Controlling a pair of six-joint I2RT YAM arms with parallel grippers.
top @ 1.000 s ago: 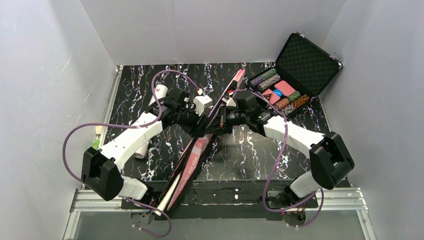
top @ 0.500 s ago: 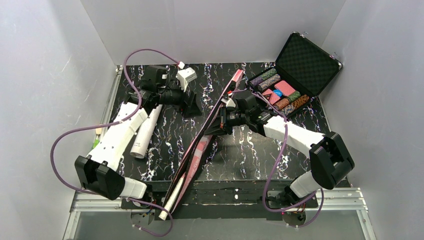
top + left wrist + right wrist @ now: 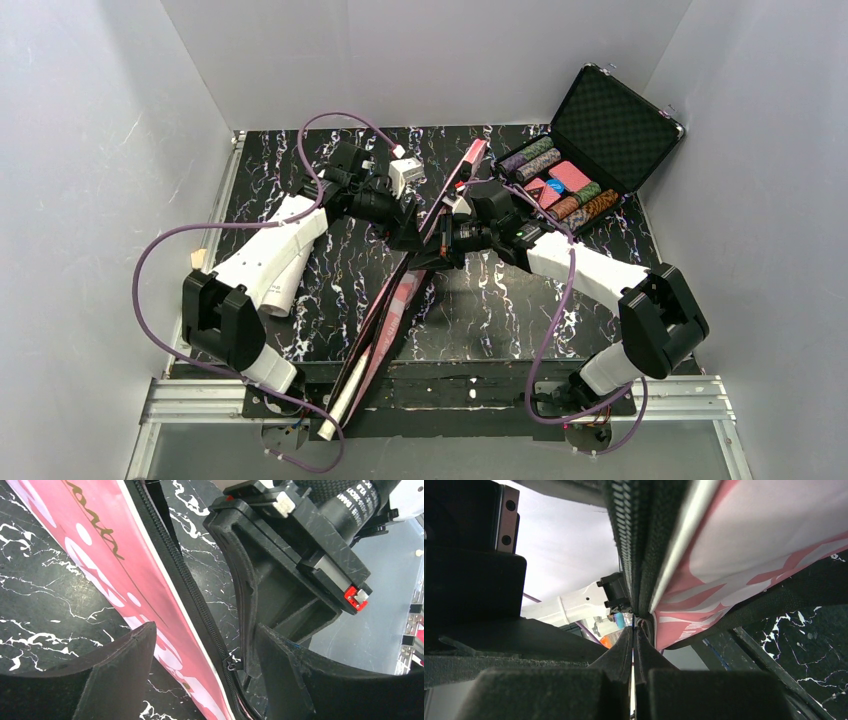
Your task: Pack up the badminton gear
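Top external shows my left gripper [image 3: 408, 222] back from the tube [image 3: 283, 290], jaws apart astride the zipper pull [image 3: 231, 666] of the pink racket bag [image 3: 398, 300] lying diagonally mid-table, while my right gripper [image 3: 447, 240] pinches its raised edge, so I judge zipping can start.

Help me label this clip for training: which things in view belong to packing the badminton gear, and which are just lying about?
Belongs to the job: long pink zippered racket bag; white racket handle poking from its near end; long white-grey tube.
Lying about: open black foam-lined case; patterned chip rolls inside it.
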